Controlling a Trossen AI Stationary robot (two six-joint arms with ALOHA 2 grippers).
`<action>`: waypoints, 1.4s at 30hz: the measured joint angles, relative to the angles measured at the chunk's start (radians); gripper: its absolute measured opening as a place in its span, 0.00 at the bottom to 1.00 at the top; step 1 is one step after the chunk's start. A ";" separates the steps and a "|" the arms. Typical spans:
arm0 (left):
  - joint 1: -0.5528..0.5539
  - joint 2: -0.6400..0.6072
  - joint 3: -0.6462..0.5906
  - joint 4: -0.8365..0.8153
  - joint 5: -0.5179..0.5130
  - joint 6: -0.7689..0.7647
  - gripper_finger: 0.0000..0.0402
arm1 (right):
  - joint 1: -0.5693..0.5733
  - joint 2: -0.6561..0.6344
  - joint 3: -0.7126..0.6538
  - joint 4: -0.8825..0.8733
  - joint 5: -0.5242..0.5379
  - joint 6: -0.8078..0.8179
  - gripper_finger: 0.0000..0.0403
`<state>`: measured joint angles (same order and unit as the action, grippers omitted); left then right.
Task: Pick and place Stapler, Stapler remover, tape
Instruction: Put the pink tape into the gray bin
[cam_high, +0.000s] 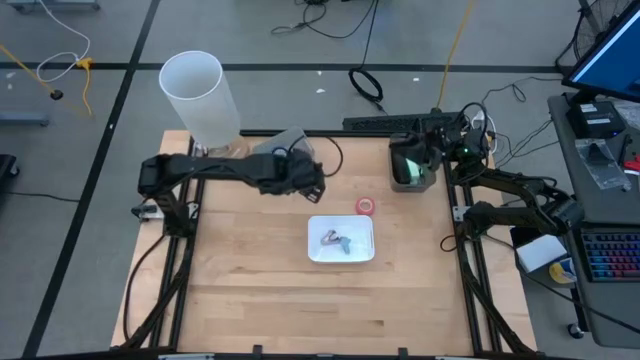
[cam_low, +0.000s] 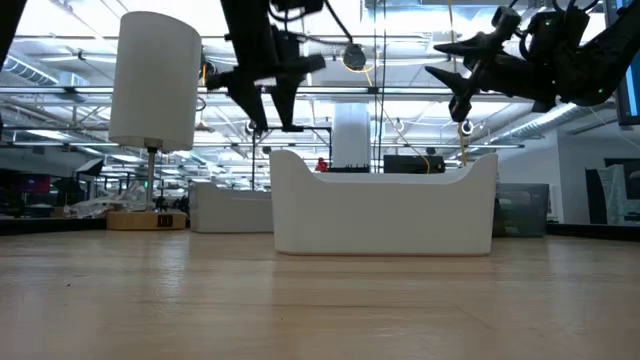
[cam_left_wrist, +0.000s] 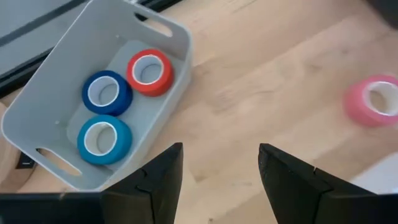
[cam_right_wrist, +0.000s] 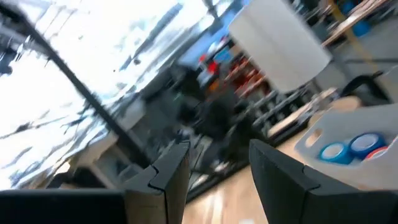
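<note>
Table: wooden top (cam_high: 250, 290), filling the centre of the high view, framed by dark rails.
White cylinder: standing (cam_high: 200, 95) at the upper left of the high view, beside the table's far edge.
Left arm: reaching in from the left of the high view; its gripper (cam_high: 312, 180) is hanging above the table at upper centre, over the grey bin's near edge.
Right arm: moving at the right of the high view, its gripper (cam_high: 405, 160) raised off the table near a dark bin (cam_high: 412, 178).
Grey bin: sitting (cam_left_wrist: 56, 99) at the left of the left wrist view, holding tape.
White tray: lying (cam_high: 341, 240) at centre of the high view, with small grey tools inside; which tools, I cannot tell.
Tape: two blue rolls (cam_left_wrist: 104, 138) and one red roll (cam_left_wrist: 149, 71) are lying in the grey bin; a pink-red roll (cam_high: 365, 206) is lying on bare wood just beside the tray's upper right corner.
Jaws: both pairs are standing apart with nothing between them.
Doing it well: to take the loose roll, the left gripper would need to centre over the ring, come down level, straddle its wall and close without nudging the tray.
</note>
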<state>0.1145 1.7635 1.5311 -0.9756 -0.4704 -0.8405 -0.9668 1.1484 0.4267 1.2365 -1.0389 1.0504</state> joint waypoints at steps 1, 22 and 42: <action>-0.016 -0.007 0.000 0.000 -0.010 -0.004 0.52 | 0.000 0.000 0.000 0.000 0.025 0.001 0.39; -0.197 -0.517 -0.660 0.680 -0.123 0.013 0.52 | 0.229 -0.001 0.108 -0.015 0.011 -0.293 0.38; -0.369 -1.088 -1.044 0.814 -0.159 0.195 0.52 | 0.614 0.000 0.481 -1.471 0.657 -1.315 0.39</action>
<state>-0.2543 0.6756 0.4870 -0.1614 -0.6296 -0.6457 -0.3524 1.1484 0.9081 -0.2342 -0.3820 -0.2649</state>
